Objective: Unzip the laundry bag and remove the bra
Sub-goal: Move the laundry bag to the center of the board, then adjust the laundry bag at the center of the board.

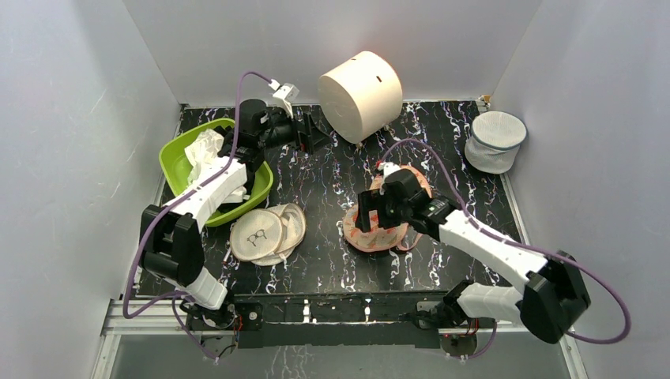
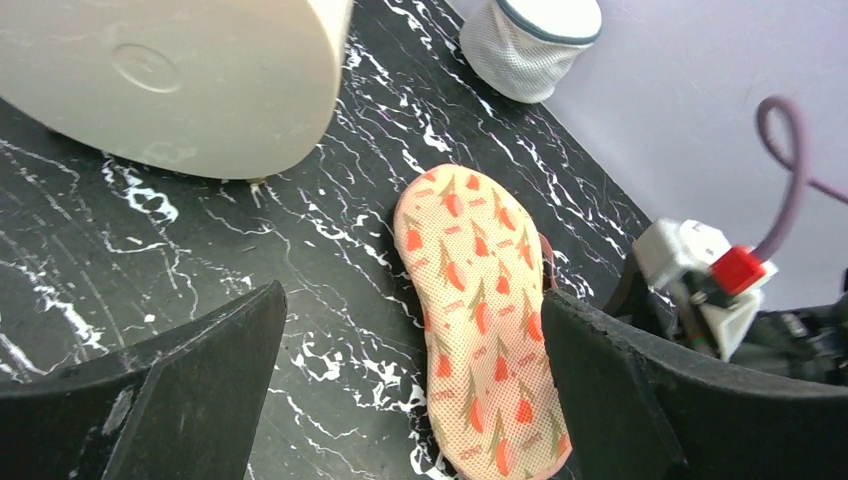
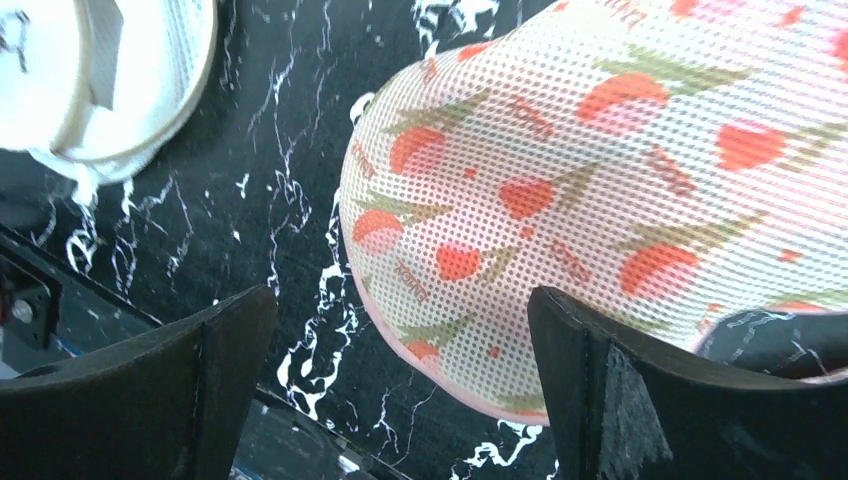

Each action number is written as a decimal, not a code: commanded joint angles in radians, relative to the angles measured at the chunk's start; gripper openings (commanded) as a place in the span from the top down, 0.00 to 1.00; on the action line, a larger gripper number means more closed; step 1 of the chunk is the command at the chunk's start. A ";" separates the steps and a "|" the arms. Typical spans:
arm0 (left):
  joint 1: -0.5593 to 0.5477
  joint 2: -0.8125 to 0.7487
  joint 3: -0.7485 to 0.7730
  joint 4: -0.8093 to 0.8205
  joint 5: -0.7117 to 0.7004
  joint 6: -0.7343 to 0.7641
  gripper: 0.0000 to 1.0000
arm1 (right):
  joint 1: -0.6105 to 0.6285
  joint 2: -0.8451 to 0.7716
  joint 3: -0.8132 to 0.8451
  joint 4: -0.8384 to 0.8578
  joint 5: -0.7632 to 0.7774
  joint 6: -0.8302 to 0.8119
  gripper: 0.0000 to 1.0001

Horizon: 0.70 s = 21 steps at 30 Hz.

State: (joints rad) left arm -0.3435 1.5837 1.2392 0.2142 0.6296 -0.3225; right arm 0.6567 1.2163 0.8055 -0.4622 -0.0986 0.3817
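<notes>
Top external view: laundry bag (image 1: 381, 237) looks zipped shut, no bra out, left end effector (image 1: 312, 133) and right end effector (image 1: 366, 215) both spread apart, so everything's left.

1. One laundry bag (image 2: 480, 300), right of centre.
2. One green basin (image 1: 172, 158), far left.
3. One cream drum (image 1: 359, 95), far centre.
4. One white mesh basket (image 1: 494, 140), far right.
5. At least three overlapping beige discs (image 1: 257, 234), near left.
6. White cloths (image 1: 204, 150) in the basin; number unclear.
</notes>
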 commanded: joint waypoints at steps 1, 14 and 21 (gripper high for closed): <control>-0.050 -0.030 0.005 0.024 0.025 0.054 0.02 | -0.005 -0.127 0.008 -0.021 0.176 0.060 0.02; -0.357 -0.010 0.022 -0.165 -0.245 0.335 0.02 | -0.323 -0.179 -0.072 -0.010 0.048 0.104 0.02; -0.365 -0.067 -0.012 -0.144 -0.360 0.338 0.02 | -0.193 -0.025 -0.006 0.091 -0.069 0.115 0.02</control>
State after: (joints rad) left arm -0.7204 1.5833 1.2392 0.0547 0.3847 -0.0219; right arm 0.3687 1.1641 0.7311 -0.5072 -0.0929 0.4789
